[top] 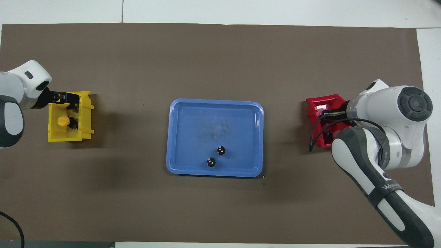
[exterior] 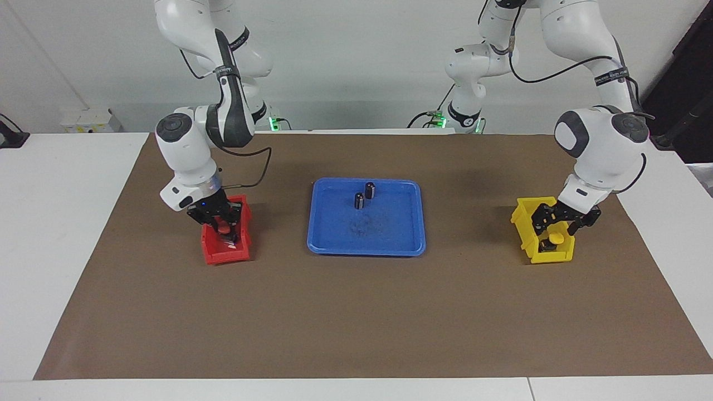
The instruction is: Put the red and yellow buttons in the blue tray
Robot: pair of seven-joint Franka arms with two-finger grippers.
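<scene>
Blue tray; arm reads "WANDA".

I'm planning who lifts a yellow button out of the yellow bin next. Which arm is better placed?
The left arm. Its pincer is already at the yellow bin, over a yellow button. The right pincer is busy in the red bin at the table's right-arm end.

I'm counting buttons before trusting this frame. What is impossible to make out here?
- Red bin contents: in the overhead view the right arm covers most of it; the facing view shows one red button under the right gripper, any second is hidden.
- Yellow bin: two yellow buttons show; the left gripper and bin wall hide the rest.
- Whether the right gripper grips a button: too small in both views.
</scene>
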